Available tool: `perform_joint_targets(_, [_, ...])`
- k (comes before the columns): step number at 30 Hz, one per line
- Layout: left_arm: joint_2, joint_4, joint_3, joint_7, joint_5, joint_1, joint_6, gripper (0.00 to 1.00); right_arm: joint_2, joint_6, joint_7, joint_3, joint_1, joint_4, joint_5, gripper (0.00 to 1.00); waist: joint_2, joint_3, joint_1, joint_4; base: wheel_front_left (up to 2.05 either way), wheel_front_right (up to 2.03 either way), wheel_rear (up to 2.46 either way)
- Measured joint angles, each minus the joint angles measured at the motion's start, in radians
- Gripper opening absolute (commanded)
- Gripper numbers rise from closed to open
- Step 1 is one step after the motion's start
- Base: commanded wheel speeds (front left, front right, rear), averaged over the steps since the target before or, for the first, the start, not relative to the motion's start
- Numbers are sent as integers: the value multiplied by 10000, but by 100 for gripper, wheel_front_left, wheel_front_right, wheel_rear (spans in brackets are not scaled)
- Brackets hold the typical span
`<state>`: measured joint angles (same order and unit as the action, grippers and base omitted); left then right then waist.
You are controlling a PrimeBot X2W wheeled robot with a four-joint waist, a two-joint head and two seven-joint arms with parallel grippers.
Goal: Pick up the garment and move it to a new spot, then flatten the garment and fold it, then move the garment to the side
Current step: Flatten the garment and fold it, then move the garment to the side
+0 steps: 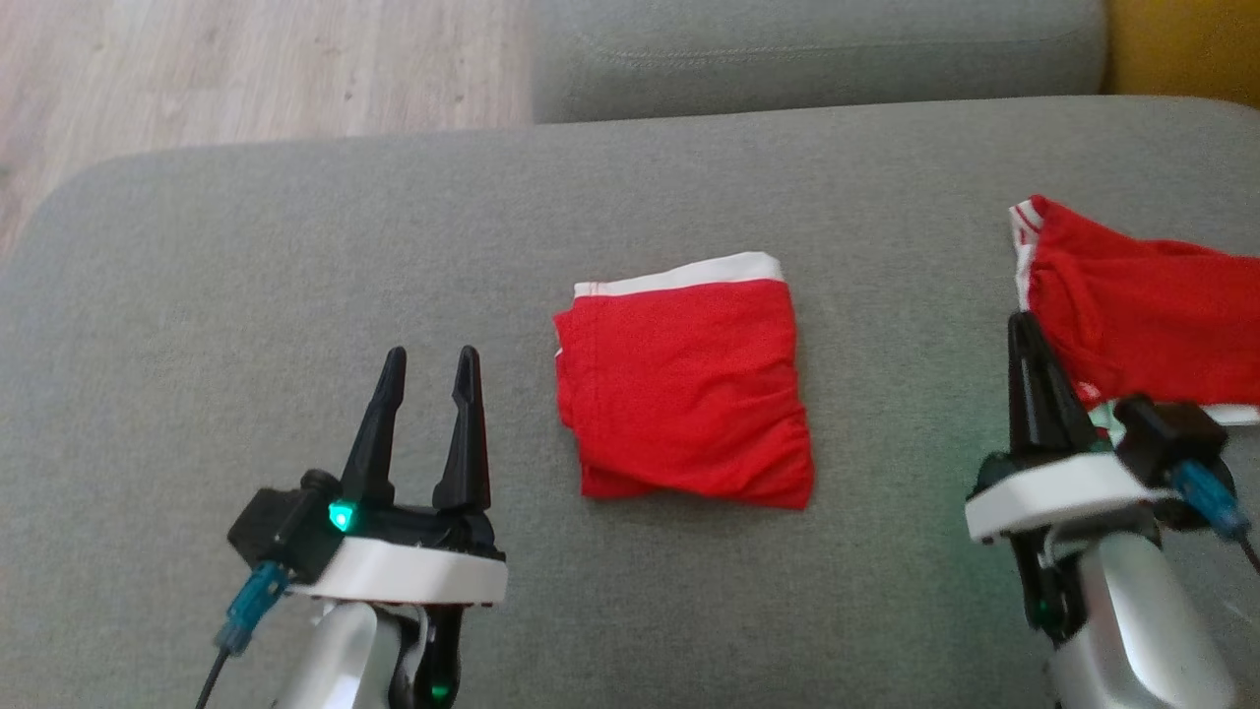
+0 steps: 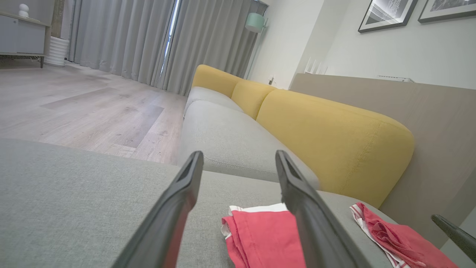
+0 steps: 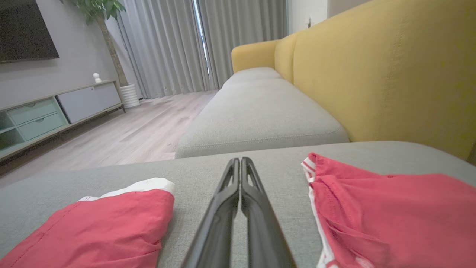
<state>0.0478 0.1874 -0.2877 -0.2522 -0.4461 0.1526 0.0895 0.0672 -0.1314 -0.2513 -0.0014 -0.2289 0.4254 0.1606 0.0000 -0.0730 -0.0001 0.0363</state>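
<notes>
On the grey seat (image 1: 246,256), the folded red garment (image 1: 684,384) lies between my left gripper (image 1: 431,356), spread and empty, and my right gripper (image 1: 1024,325), pinched closed on nothing, whose sweep could snag the second red garment (image 1: 1152,305) just beside it.

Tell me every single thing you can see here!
folded garment: 1, red with white band, middle of the near cushion
crumpled garment: 1, red with white trim, right end of that cushion
seat cushions: 3, grey, one under the garments, two beyond
sofa back: 1, yellow, behind the seats
curtains: grey, far wall
floor: pale wood, beside the sofa
framed pictures: 2, dark, on the wall
left tool: 1, black, open, left of the folded garment
right tool: 1, black, shut, beside the crumpled garment
</notes>
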Motion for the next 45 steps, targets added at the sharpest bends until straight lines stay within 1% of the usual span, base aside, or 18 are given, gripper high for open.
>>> perform_joint_targets(1, [0,-2,15,0,0,-19,2,100,-42,0,0,-86,199,-261,-109,100,0,55,0,-55,0,0,0])
perform_joint_targets(4, [0,-17,59,-2,2,-259,61,100,-125,0,0,-267,717,-836,-203,100,0,203,0,-190,0,0,0])
perform_joint_targets(9, [2,-15,174,0,71,-620,79,100,-198,0,0,-240,1471,-1185,259,100,0,311,0,-284,0,0,0])
perform_joint_targets(24, [4,-82,188,0,123,-615,138,100,-205,0,0,-188,1567,-1289,303,100,0,247,1,-82,0,0,0])
perform_joint_targets(29, [4,-123,-40,0,159,-560,163,100,-205,0,81,-42,1408,-953,107,100,0,-44,1,94,0,0,0])
perform_joint_targets(34, [4,-127,-278,0,159,-395,165,100,-201,0,537,230,485,-447,21,100,0,-459,2,427,0,0,0])
perform_joint_targets(39, [2,-82,-437,0,159,-76,165,100,-194,0,1064,654,-332,489,121,100,0,-784,3,917,0,0,0])
perform_joint_targets(42, [2,-13,-527,0,130,-57,163,100,-194,0,1455,972,-549,1118,924,100,0,-923,3,1246,0,0,0])
perform_joint_targets(45, [2,-8,-637,0,23,-39,159,100,-188,0,1783,1246,-769,1626,1312,100,0,-1040,2,1546,0,0,0])
